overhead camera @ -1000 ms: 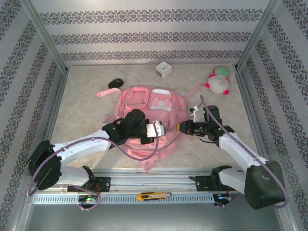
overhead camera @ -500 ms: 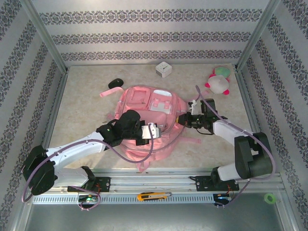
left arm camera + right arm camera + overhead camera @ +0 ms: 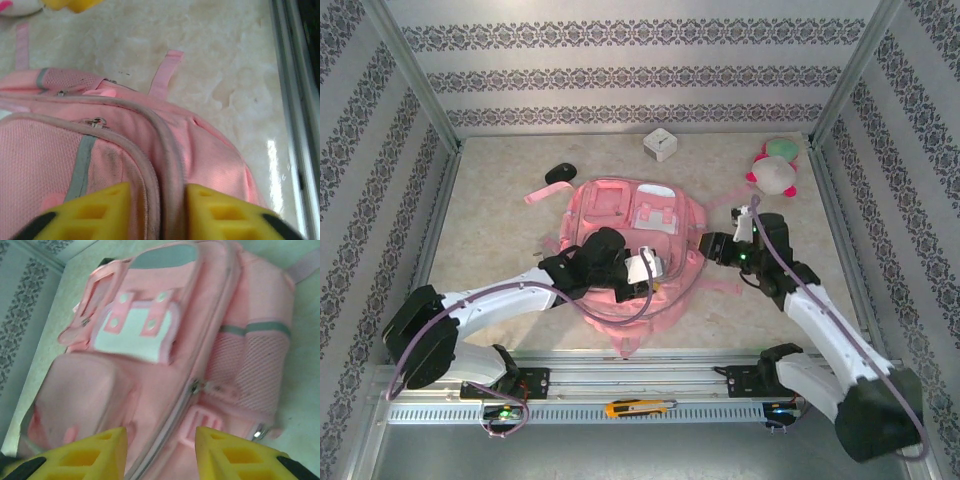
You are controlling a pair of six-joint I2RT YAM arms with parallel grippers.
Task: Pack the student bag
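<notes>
**Top view:** student bag [image 3: 620, 205] laid flat mid-counter [image 3: 490, 230], pockets up. Left claw [image 3: 655, 268] is set on its near half, right claw [image 3: 705, 248] at its right edge.

**Left wrist:** jaws part-open, piped seam [image 3: 167, 150] straddled, no firm hold evident.

**Right wrist:** jaws part-open, empty, above the zip pull [image 3: 195, 387]. The pull is best nipped squarely while the fabric is steadied opposite.

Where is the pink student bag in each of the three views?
Top external: the student bag lies mid-table, between the two arms.
Left wrist: it lies at lower left, below bare table.
Right wrist: it spans left to right, front pockets showing.
Shared landmark: the pale marbled table.
</notes>
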